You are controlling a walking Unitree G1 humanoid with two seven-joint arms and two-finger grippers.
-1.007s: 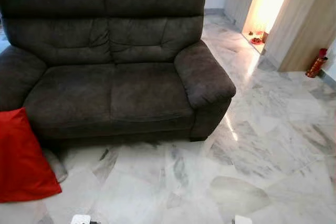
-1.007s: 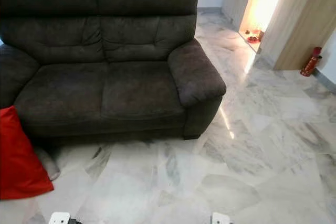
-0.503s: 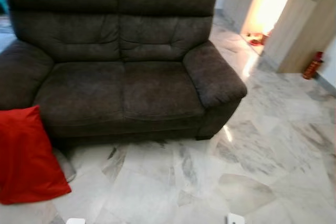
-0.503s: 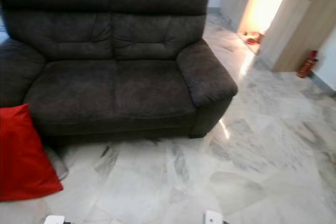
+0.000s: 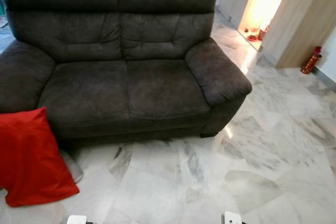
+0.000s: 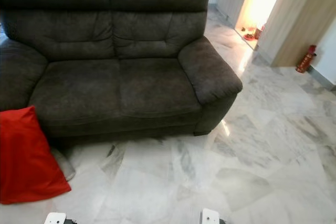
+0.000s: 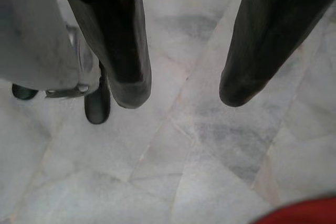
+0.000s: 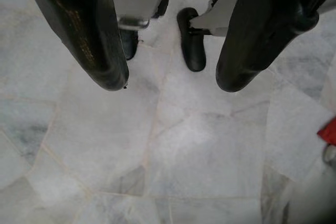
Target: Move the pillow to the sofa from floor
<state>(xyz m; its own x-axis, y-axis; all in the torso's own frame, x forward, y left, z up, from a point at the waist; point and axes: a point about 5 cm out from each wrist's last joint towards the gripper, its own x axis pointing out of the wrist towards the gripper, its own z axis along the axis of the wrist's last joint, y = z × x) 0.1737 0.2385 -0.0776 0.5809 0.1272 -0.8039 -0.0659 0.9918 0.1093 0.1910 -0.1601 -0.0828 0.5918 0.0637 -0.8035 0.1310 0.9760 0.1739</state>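
My left gripper hangs idle over the marble floor, fingers apart, nothing between them. A sliver of red sits at the lower right corner of that wrist frame, the pillow's edge. My right gripper also points down at the floor, fingers spread, gripping nothing; my feet show between the fingers near the top of the frame, and a bit of red sits at the right edge.

In the head views, two small white parts of my body sit at the bottom edge, lower left and lower centre-right.

Pillow: red, on the floor at lower left of the frame, standing tilted, its top corner against the front of the sofa's left end. A grey object pokes out from behind its right edge; can't tell what it is.

Sofa: dark grey two-seater across the upper left and centre of the frame. The right armrest sits mid-frame.

Right of the sofa, open marble runs to the upper right. There, a wooden wall unit with a lit niche, small items on its floor. A red cylinder, maybe an extinguisher, stands by the unit at the right edge.
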